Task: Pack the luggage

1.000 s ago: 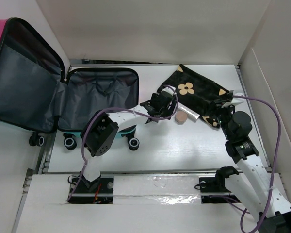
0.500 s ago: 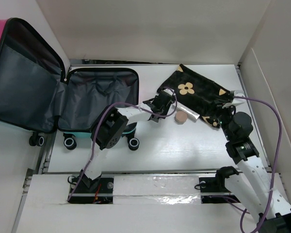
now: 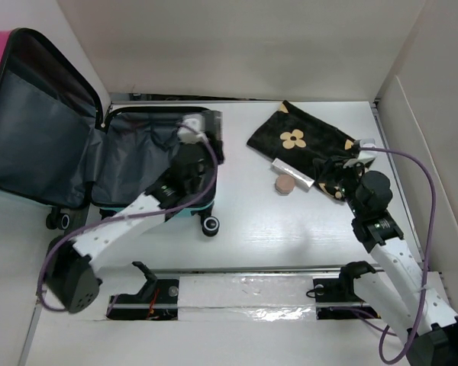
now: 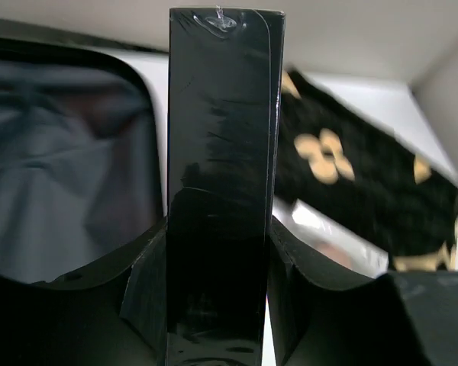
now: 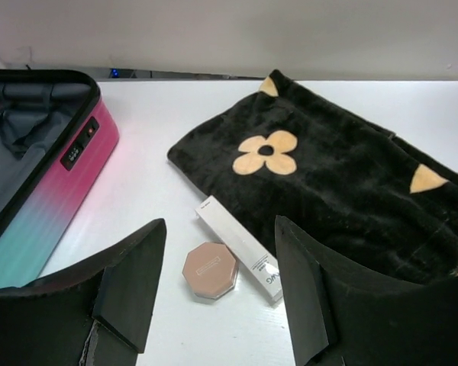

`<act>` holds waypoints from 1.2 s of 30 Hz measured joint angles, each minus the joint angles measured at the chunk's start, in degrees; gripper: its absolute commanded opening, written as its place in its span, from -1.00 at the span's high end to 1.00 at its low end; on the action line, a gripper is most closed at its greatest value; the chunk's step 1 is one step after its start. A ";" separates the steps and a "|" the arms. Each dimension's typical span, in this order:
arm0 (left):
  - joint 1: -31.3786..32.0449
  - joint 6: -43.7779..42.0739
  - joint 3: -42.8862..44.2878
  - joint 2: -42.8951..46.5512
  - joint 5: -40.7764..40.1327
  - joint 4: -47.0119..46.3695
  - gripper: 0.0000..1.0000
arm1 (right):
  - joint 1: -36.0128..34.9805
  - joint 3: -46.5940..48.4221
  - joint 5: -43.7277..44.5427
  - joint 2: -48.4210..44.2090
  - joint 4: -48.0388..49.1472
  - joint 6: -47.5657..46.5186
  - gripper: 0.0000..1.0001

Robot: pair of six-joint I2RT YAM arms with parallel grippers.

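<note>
Left arm (image 3: pixel 122 225) is stretched out long, its white link running forward and to the right from the elbow. The left gripper (image 4: pixel 220 263) is clamped on a slim black box (image 4: pixel 223 130), one finger on each side, the box upright between them. The right arm (image 3: pixel 393 259) leans forward and inward, and the right gripper (image 5: pixel 220 229) is spread wide, pointing nearly level, well above the table.

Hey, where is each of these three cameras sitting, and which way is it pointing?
Top external: above and behind the bases, looking down on the table, luggage and both arms.
Left wrist: looks along the left jaws, shut on a black box, toward the luggage lining.
Right wrist: well above the table, between open right jaws, facing compact and tube.
All three show the pouch and luggage.
</note>
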State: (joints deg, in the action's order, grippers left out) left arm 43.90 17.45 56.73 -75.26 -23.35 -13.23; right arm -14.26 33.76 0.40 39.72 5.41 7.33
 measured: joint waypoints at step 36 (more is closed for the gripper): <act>-13.20 11.37 -26.53 20.63 26.73 -15.26 -0.18 | -11.34 9.51 7.87 50.73 -1.84 -1.18 -0.98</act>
State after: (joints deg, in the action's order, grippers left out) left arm 30.70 28.82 30.20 -54.63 3.38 -28.49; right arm -25.61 43.27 8.27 90.45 3.57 6.15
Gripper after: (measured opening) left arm 0.589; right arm 0.997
